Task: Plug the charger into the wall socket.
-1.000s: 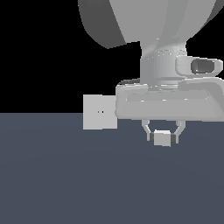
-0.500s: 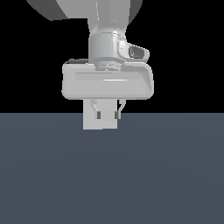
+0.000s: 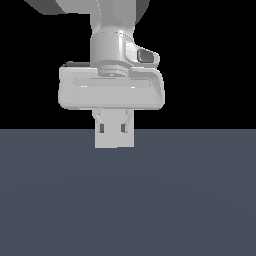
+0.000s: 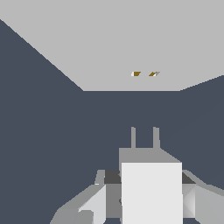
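Fingers (image 4: pixel 94 205) clamping the charger (image 4: pixel 151 188), two prongs pointing toward the wall socket (image 4: pixel 109 48) — not touching it yet. Having swung across from the exterior view's right within the last second, gripper (image 3: pixel 114 128) now sitting right in front of the plate — meaning only the push-in remaining. Prongs lining up near the holes (image 4: pixel 144 74); dark floor (image 3: pixel 200 200) lying open on both sides.
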Controlling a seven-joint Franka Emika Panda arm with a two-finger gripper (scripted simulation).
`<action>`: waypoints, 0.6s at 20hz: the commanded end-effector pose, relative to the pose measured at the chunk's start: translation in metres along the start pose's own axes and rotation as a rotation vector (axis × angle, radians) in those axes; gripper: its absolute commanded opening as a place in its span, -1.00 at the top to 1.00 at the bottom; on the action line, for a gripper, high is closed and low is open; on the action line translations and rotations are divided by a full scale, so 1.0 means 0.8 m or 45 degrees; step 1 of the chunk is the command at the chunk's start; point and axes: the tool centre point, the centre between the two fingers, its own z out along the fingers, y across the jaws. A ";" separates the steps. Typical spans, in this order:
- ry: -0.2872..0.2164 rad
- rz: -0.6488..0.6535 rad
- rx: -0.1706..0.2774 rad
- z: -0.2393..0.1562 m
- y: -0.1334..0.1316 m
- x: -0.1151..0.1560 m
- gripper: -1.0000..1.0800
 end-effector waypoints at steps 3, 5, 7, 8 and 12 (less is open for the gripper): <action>0.000 0.001 0.000 0.000 0.000 0.000 1.00; 0.000 0.001 0.000 0.000 0.000 0.002 1.00; 0.000 0.001 0.000 0.000 0.000 0.005 1.00; 0.000 0.001 0.000 0.000 0.000 0.008 1.00; 0.000 0.001 0.000 0.001 0.000 0.022 1.00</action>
